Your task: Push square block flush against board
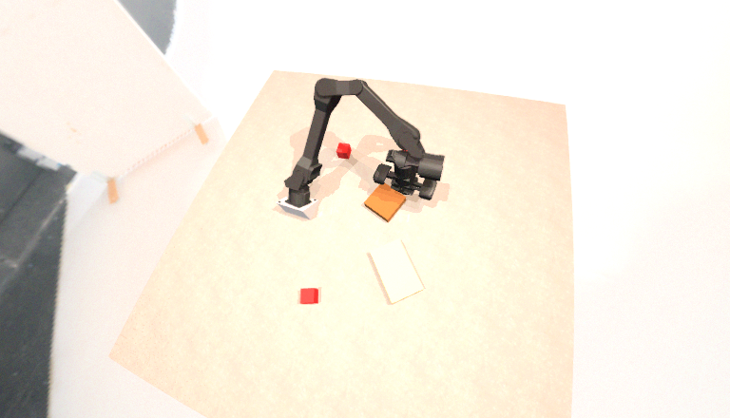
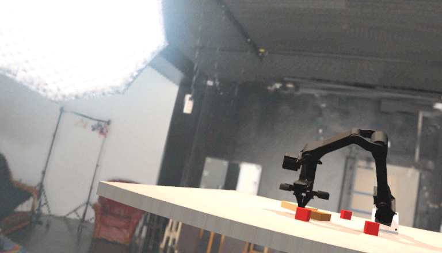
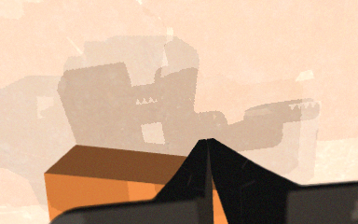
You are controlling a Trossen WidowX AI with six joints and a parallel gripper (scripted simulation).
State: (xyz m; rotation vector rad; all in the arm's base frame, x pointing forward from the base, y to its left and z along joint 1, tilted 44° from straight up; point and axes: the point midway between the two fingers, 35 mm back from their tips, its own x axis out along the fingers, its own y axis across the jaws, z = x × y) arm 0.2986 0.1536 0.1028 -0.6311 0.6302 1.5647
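Now black parallel-jaw gripper [image 3: 208, 154] low beside flat orange square block [image 1: 385, 202].
Jaws fully shut, gripping nothing; pale rectangular board [image 1: 396, 272] well apart at 6 o'clock.

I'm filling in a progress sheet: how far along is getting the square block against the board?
Done: the end effector, shut and empty, sits low at the orange block's side that faces away from the white board, placed to push. In hand: the push toward the board; a strip of table separates the two. Left: close that gap, bring one whole side into contact with an edge even, then move the end effector away.
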